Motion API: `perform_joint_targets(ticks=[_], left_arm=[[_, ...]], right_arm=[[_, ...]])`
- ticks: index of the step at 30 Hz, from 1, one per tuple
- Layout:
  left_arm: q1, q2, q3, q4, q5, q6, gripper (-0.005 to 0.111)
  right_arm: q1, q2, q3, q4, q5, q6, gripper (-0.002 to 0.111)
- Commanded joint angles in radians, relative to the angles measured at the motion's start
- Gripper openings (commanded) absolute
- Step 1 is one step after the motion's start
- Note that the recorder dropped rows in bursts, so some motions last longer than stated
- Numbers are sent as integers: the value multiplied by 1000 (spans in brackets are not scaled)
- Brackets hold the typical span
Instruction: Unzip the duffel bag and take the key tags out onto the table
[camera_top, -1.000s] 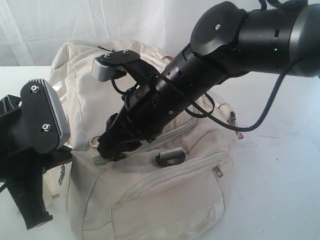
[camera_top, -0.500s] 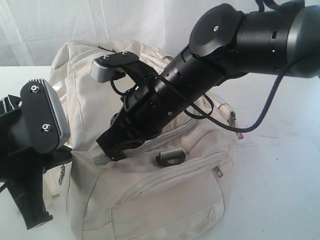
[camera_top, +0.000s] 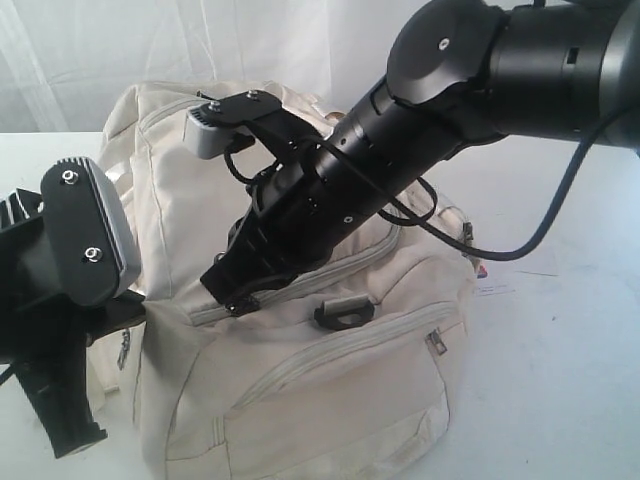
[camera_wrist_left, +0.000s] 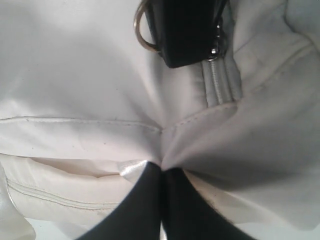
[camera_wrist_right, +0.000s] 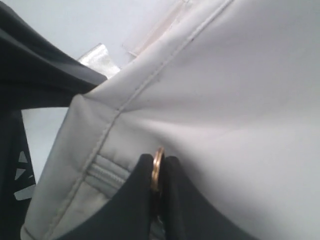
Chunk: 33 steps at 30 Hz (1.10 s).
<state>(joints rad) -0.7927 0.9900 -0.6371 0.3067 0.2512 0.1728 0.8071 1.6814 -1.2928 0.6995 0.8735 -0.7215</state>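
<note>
Duffel bag (camera_top: 330, 390) sits mid-frame on the table (camera_top: 560, 400), zipped. Right tool (camera_top: 232, 298) pinches the zipper ring (camera_wrist_right: 158, 161); left tool (camera_wrist_left: 161, 172) clamps bag fabric, lower left. Danger: that thin ring slips free, or slack cloth bunches and jams the zipper.

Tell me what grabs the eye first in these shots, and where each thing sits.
A bulky black arm slants down from the upper right of the exterior view onto the cream duffel bag, which stands on the white table. The right end effector is shut on a metal ring beside the bag's zipper. At the bag's left end, the left end effector pinches a fold of the fabric.
</note>
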Motion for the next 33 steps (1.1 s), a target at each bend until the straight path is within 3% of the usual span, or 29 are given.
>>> perform_joint_targets(ticks=[1, 23, 33], left_arm=[[-9, -24, -5, -11, -56, -12, 0], [-9, -24, -5, -11, -56, -12, 0], [-9, -24, -5, -11, -56, -12, 0]], right_arm=[[-3, -18, -2, -142, -10, 81, 0], [-12, -79, -2, -625, -78, 398, 0], [-12, -86, -2, -439, -94, 317, 1]])
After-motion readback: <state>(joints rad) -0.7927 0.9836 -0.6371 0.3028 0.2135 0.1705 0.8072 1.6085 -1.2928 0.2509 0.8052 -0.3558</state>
